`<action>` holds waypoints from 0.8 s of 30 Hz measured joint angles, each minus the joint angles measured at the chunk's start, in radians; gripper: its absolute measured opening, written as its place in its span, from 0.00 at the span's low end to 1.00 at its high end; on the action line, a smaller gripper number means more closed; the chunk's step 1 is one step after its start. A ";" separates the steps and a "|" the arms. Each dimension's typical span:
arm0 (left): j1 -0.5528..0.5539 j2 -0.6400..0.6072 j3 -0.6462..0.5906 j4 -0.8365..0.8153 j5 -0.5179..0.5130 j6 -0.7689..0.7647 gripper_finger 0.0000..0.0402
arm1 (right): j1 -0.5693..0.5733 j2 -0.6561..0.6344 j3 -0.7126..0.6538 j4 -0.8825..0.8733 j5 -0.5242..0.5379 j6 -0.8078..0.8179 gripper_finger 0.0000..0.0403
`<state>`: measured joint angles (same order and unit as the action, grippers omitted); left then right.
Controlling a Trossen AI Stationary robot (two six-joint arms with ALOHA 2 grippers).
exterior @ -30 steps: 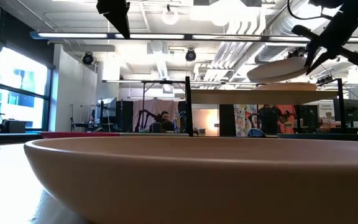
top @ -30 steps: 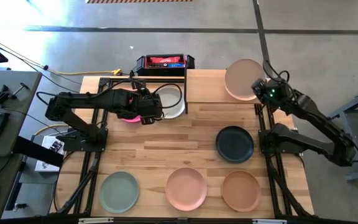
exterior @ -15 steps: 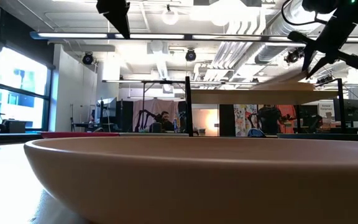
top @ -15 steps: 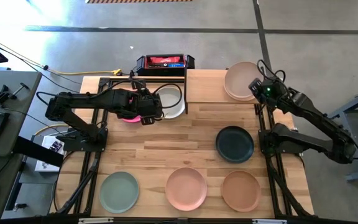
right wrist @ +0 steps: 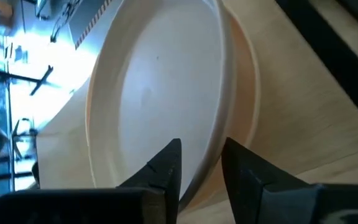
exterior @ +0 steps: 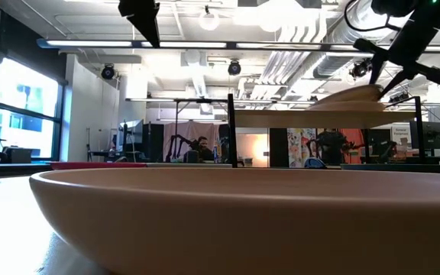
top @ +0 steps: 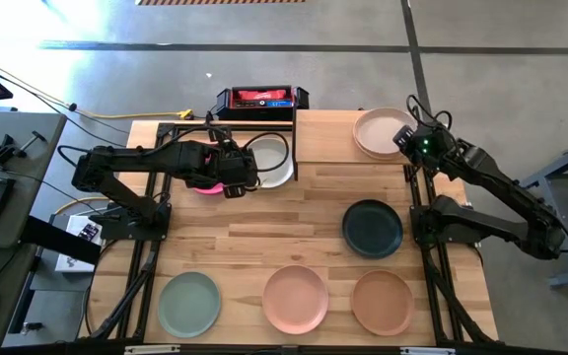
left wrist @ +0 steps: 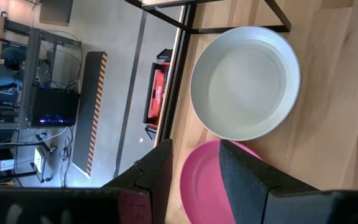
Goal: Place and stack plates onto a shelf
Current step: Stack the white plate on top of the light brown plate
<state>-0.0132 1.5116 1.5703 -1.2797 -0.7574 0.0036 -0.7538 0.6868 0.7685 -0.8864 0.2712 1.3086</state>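
A two-armed robot is working through a plate-stacking job on a wooden worktop (top: 294, 232), where the raised light-wood shelf (top: 338, 138) is standing along the far edge on its black frame. The right arm is reaching over the shelf's right end, its claw (top: 406, 137) opening around the near rim of a beige plate (top: 381, 131) that is tilted, far edge down, over another plate (right wrist: 248, 118) already lying there; the slant appears meant to seat the far edge first so the plate can be settled flat into a stack. In the right wrist view the two dark fingers (right wrist: 160, 168) are straddling the rim, parting to let it go. The left arm is waiting near the shelf's left end, its claw (left wrist: 194, 171) hanging with fingers apart over a magenta plate (left wrist: 213, 177) that is lying just beside a light grey plate (left wrist: 245, 81), both on the worktop beside the shelf frame. Four more plates are waiting on the worktop: dark teal (top: 372, 228) mid-right, and sage green (top: 189, 303), peach (top: 296, 298) and brown (top: 383, 301) along the near edge, suggesting most of the stacking is not yet done.
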 joint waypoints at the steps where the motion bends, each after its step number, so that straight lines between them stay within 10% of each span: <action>1: 0.000 0.000 0.000 0.000 0.000 0.000 0.30 | 0.000 0.000 0.000 0.000 -0.010 -0.007 0.22; 24: 0.000 0.000 0.000 0.000 0.051 0.000 0.30 | 0.000 -0.002 0.041 -0.003 -0.086 -0.079 0.22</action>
<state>-0.0134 1.5116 1.5703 -1.2800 -0.7059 0.0036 -0.7540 0.6846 0.8090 -0.8895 0.1852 1.2297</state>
